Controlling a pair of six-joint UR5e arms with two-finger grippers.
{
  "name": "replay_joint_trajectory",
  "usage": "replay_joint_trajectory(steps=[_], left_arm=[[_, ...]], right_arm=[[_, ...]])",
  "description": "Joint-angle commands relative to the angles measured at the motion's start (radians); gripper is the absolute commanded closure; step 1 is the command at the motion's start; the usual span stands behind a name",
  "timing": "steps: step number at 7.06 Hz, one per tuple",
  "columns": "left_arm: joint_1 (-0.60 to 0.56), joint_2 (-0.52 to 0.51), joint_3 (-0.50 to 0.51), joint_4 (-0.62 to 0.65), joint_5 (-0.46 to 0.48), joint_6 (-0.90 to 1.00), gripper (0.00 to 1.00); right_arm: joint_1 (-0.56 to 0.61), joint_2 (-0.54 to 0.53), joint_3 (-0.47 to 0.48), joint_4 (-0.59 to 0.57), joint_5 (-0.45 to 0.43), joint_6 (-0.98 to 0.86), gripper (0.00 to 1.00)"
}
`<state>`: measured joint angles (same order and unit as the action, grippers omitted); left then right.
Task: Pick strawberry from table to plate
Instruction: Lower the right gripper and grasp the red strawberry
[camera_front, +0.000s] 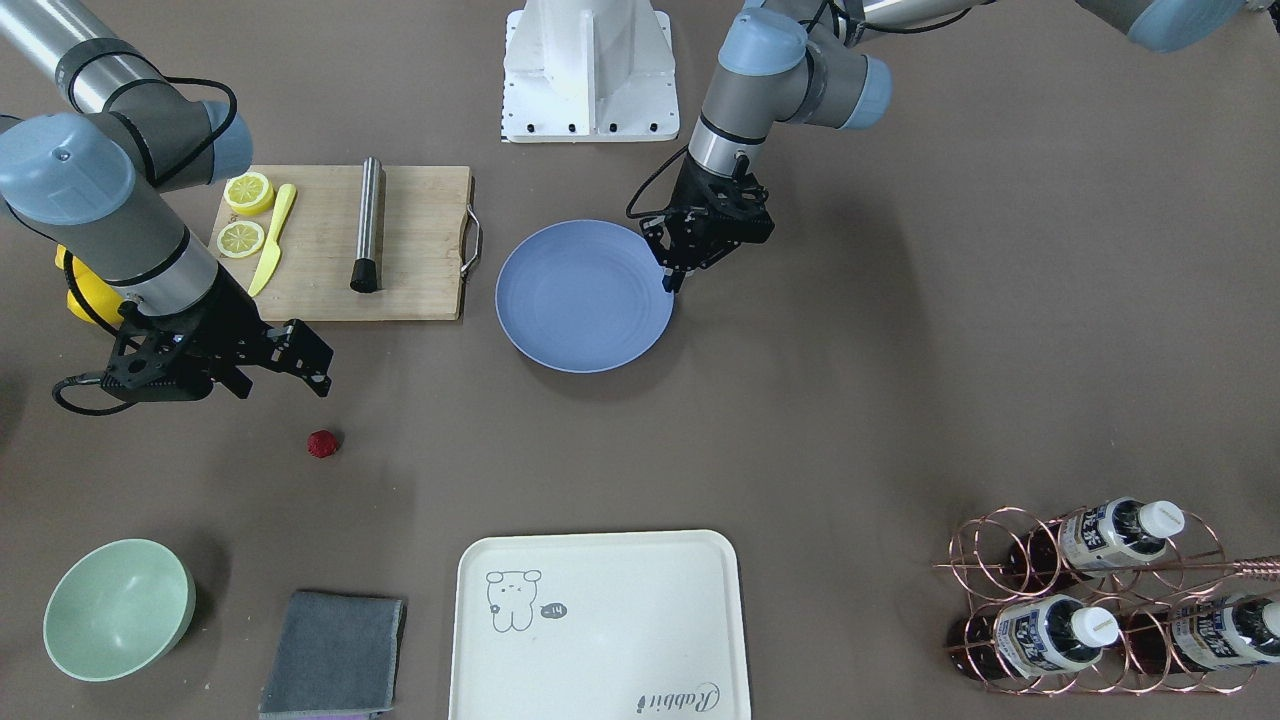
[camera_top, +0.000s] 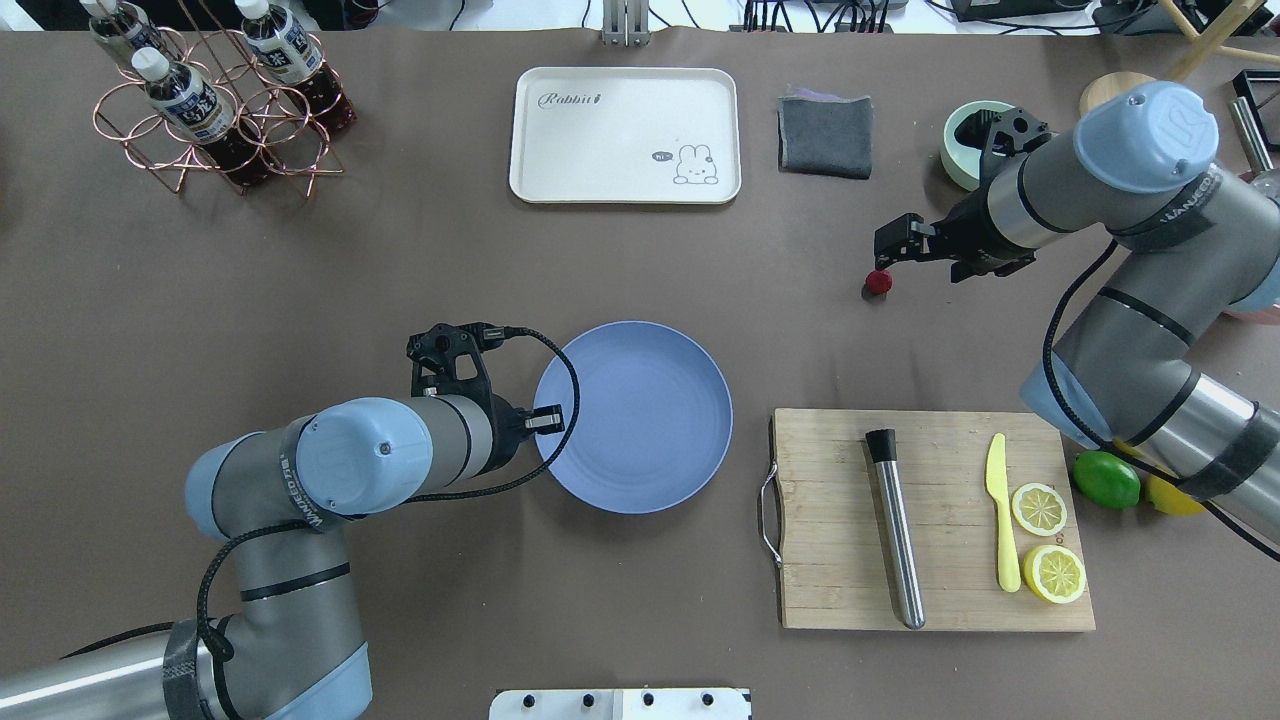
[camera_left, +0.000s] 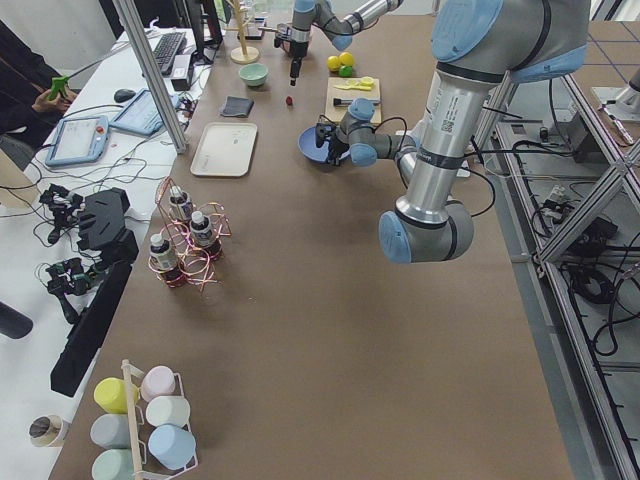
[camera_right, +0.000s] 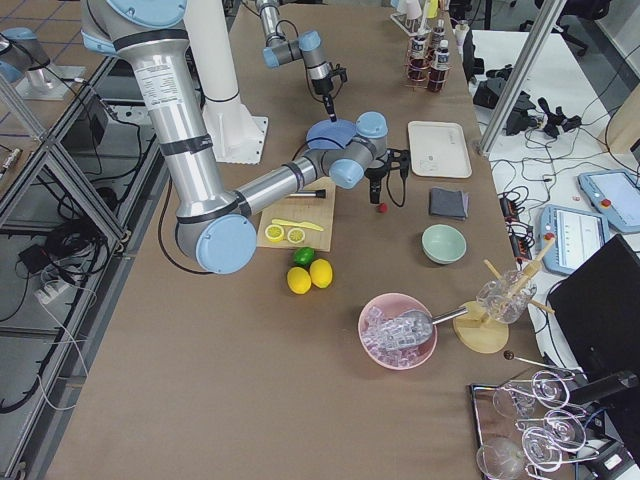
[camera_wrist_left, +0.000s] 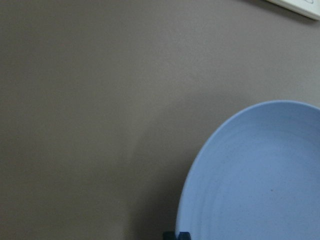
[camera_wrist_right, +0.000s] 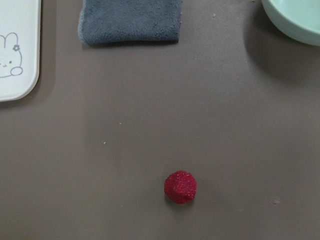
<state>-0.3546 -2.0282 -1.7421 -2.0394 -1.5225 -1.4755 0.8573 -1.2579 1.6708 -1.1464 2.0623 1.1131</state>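
Observation:
The strawberry (camera_front: 322, 443) (camera_top: 879, 282), a tiny dark-red bumpy berry, lies on the bare table (camera_front: 850, 380), apart from everything else. In the right wrist view the strawberry (camera_wrist_right: 180, 187) is low and centred. My right gripper (camera_front: 283, 383) (camera_top: 915, 256) hovers just beside and above it, open, with nothing between its fingers. The blue plate (camera_front: 585, 296) (camera_top: 633, 415) (camera_wrist_left: 260, 175) sits mid-table with nothing on it. At the plate's rim, on the side away from the berry, my left gripper (camera_front: 672, 280) (camera_top: 550, 418) is shut and holds the rim.
A wooden cutting board (camera_front: 400, 290) with lemon halves, a yellow knife and a metal rod lies beside the plate. A mint bowl (camera_front: 118, 608), a grey cloth (camera_front: 333, 655) and a cream tray (camera_front: 600, 630) line the far edge. A copper bottle rack (camera_front: 1100, 600) stands at one corner.

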Motion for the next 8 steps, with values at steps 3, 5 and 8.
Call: replay_joint_trajectory(steps=[3,5,8], left_arm=[[-0.078,0.019,-0.052,-0.001,0.001,0.029,0.02],[-0.154,0.028,-0.059,0.002,-0.001,0.177,0.02],[-0.231,0.034,-0.056,0.005,-0.021,0.257,0.02]], right_arm=[[-0.015,0.002,-0.014,0.004,-0.013,0.001,0.0],[-0.043,0.005,-0.046,0.01,-0.036,-0.004,0.0],[-0.054,0.083,-0.143,0.008,-0.047,-0.006,0.01]])
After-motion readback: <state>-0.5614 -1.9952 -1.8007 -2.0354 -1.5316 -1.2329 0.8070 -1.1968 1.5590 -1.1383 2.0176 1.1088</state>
